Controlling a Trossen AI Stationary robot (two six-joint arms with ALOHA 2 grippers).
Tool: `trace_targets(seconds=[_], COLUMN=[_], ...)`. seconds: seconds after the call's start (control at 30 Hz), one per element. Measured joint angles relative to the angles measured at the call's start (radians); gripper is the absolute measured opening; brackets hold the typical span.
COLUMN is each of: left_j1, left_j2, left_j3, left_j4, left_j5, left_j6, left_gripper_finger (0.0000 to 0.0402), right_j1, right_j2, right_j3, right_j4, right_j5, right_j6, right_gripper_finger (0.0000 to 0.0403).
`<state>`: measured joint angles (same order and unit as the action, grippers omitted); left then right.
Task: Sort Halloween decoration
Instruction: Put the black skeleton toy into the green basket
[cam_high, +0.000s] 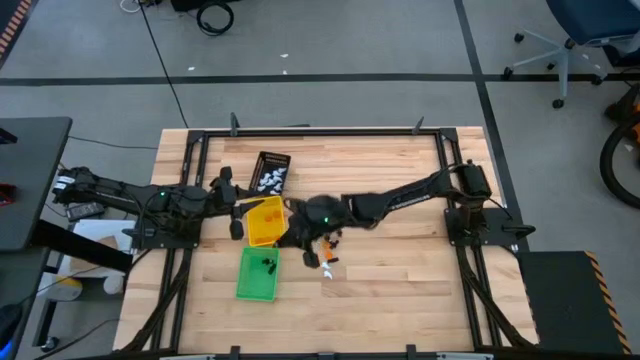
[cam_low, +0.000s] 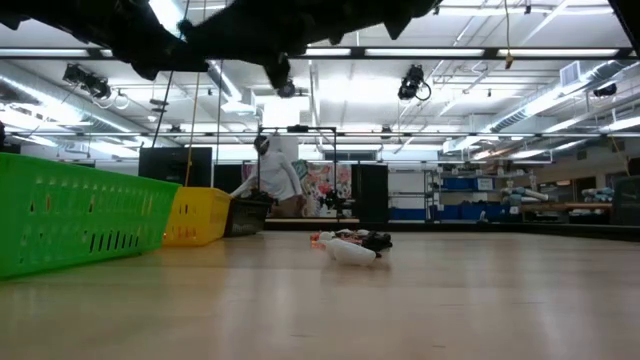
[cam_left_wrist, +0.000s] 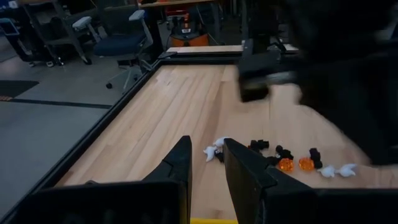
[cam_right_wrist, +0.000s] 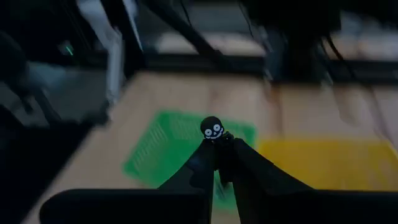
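Closest to the right wrist camera, the right fingers (cam_right_wrist: 219, 144) are pinched nearly together on a small black trinket with a white grinning face (cam_right_wrist: 212, 129), held in the air with the green tray (cam_right_wrist: 161, 149) and the yellow tray (cam_right_wrist: 329, 163) below and beyond it on the tabletop (cam_right_wrist: 155, 93).

Seen from above, that arm reaches in from the right to the middle of the tabletop, its gripper (cam_high: 305, 235) just right of the yellow tray. A loose pile of white, orange and black trinkets (cam_high: 328, 258) lies on the wood just beside the gripper, to the right of the green tray, which holds a few black pieces (cam_high: 266, 264).

Farther back, the black tray (cam_high: 270, 172) holds white pieces. The left fingers (cam_left_wrist: 205, 163) stand slightly apart, holding nothing, at the yellow tray's left edge.
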<state>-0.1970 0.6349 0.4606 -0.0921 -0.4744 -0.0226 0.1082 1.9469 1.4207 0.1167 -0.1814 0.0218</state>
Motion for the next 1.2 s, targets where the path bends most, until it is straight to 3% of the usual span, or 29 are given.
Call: trace_targets(seconds=[0.17, 0.43, 0.6, 0.87, 1.2], left_j1=[0.000, 0.000, 0.000, 0.000, -0.001], left_j2=[0.000, 0.000, 0.000, 0.000, 0.000], left_j3=[0.000, 0.000, 0.000, 0.000, 0.000], left_j4=[-0.010, -0.009, -0.021, -0.025, -0.024], left_j5=[0.000, 0.000, 0.000, 0.000, 0.000], left_j6=[-0.015, -0.016, -0.019, -0.019, -0.042], left_gripper_finger=[0.0069, 0.0069, 0.0069, 0.0069, 0.0069], right_j1=[0.054, 0.080, 0.053, 0.015, 0.028], right_j2=[0.095, 0.306, 0.382, 0.364, 0.339], right_j3=[0.016, 0.195, 0.281, 0.299, 0.300], right_j4=[0.140, 0.126, 0.043, -0.018, -0.069], right_j5=[-0.004, 0.004, -0.035, -0.064, -0.064], right_j6=[0.026, 0.013, 0.056, 0.081, 0.081], right_gripper_finger=[0.0045, 0.0049, 0.0095, 0.0189, 0.0195])
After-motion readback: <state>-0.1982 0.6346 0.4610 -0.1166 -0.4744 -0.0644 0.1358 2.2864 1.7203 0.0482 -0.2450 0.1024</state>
